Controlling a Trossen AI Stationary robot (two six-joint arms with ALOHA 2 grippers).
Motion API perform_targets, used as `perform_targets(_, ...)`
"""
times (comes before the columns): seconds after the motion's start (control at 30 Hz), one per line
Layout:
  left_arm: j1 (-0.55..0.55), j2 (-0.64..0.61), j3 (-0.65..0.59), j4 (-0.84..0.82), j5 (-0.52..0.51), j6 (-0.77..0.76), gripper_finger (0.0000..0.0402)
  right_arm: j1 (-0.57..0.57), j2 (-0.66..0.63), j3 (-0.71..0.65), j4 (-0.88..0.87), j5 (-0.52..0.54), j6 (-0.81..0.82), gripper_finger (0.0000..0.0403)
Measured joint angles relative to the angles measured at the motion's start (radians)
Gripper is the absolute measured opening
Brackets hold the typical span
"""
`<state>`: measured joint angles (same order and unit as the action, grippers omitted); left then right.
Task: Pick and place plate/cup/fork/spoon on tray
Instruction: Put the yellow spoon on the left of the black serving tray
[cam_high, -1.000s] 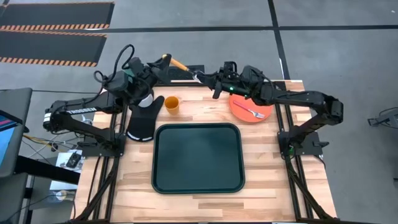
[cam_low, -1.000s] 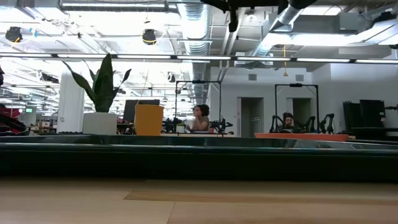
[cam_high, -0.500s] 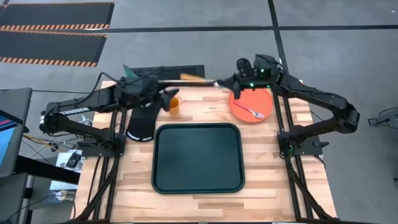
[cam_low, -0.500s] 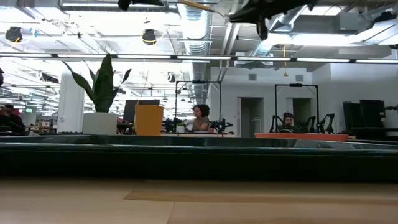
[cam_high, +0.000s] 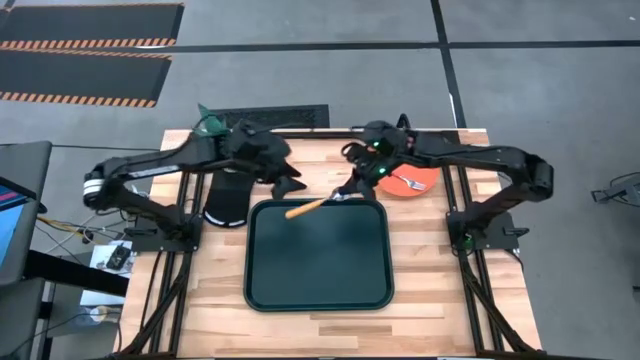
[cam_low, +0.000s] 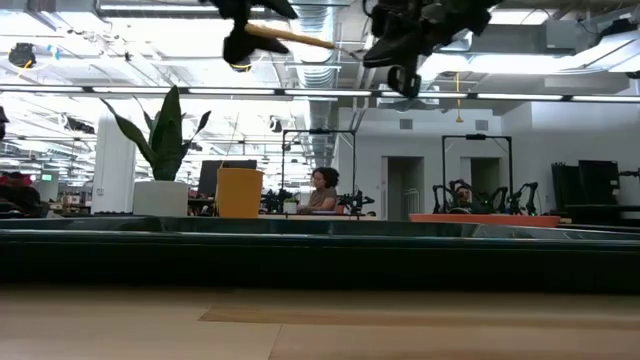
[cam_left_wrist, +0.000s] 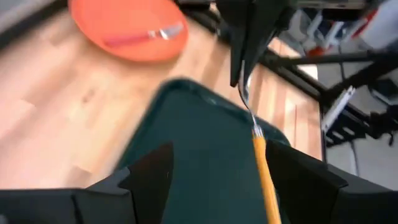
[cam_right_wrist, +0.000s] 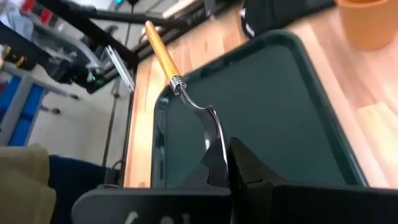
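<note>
The spoon (cam_high: 312, 204), silver bowl and orange handle, hangs in the air over the far rim of the dark tray (cam_high: 318, 262). My right gripper (cam_high: 348, 189) is shut on its bowl end. My left gripper (cam_high: 289, 186) is open; in its wrist view its fingers stand either side of the orange handle (cam_left_wrist: 263, 177), and I cannot tell whether they touch it. The orange-red plate (cam_high: 412, 181) lies on the table at the far right with the fork (cam_high: 408, 182) lying on it. The cup (cam_right_wrist: 370, 22) stands on the table beyond the tray's far left corner, hidden under my left arm in the high view. My right gripper pinches the spoon's silver bowl (cam_right_wrist: 213, 128) edge-on between its two fingers. The fingers come from the table's right side, slanting down. The spoon is lifted clear above the tray, about level, and its handle (cam_right_wrist: 159, 48) sticks out toward the table's left and near side.
A black glove-shaped mat (cam_high: 226, 200) lies left of the tray. A white pot with a green plant (cam_low: 160, 196) stands at the far left corner. Bare wooden table (cam_high: 420, 270) lies right of and in front of the tray.
My right gripper has carried the spoon from beyond the table's far edge toward the near edge and well down, to above the tray's far rim; the handle has swung toward the near left. My left gripper has gone right and nearer, past the cup, to the spoon's handle.
</note>
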<state>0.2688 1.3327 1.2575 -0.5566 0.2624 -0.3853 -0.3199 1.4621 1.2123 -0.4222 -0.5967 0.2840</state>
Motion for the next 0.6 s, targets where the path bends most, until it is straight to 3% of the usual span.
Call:
perform_targets(0.3,0.013,0.219,0.000,0.143,0.351,-0.041,0.0242,0.075,0.162,0.167,-0.125,0.030,-0.095,0.0001)
perform_targets(0.43,0.012,0.276,0.000,0.169,0.389,-0.057,0.0242,0.089,0.200,0.215,-0.156,0.032,-0.111,0.0001)
perform_targets(0.6,0.011,0.292,0.000,0.170,0.340,-0.054,0.0242,0.105,0.221,0.224,-0.163,0.032,-0.113,0.0001)
